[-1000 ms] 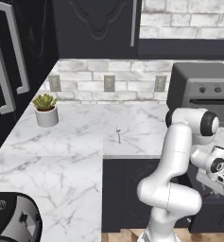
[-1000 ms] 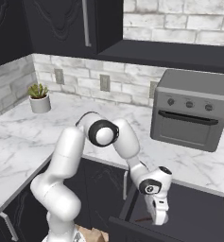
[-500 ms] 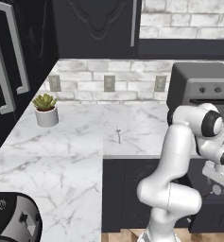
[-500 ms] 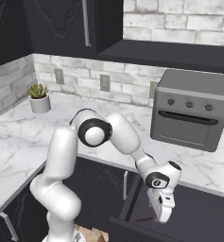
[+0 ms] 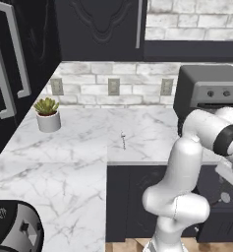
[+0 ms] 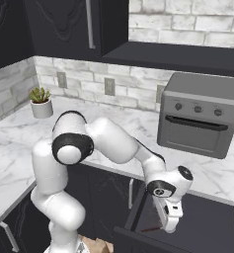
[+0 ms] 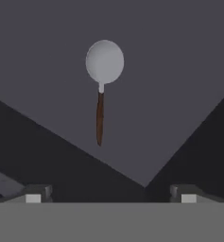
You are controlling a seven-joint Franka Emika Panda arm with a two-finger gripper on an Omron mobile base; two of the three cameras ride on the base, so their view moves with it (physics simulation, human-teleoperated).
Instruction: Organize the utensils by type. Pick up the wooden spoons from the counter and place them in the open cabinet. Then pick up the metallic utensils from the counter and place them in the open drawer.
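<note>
Ladle (image 7: 102, 85) with a round grey head and a dark reddish handle lies flat on the grey floor of the open drawer (image 6: 207, 225), free of the gripper (image 7: 108, 194), whose two finger tips stand spread wide apart at the bottom of the hand view with nothing between them. In the right base view the gripper (image 6: 170, 225) hangs over the drawer's left part, pointing down into it, and the ladle's reddish handle (image 6: 149, 230) shows as a thin streak on the drawer floor just beside it, near the drawer's front edge.

On the counter (image 5: 69, 162), a thin short silver utensil (image 5: 123, 140) lies near the front edge of the marble, above the black base cabinets, well apart from the potted plant (image 5: 48, 114) that stands toward the back left. A grey toaster oven (image 6: 201, 114) sits on the right part of the counter against the brick wall. The black wall cabinet (image 5: 101, 27) with its long vertical silver bar handle (image 5: 138, 23) hangs above. A black toaster (image 5: 12, 230) stands at the counter's near left corner.
</note>
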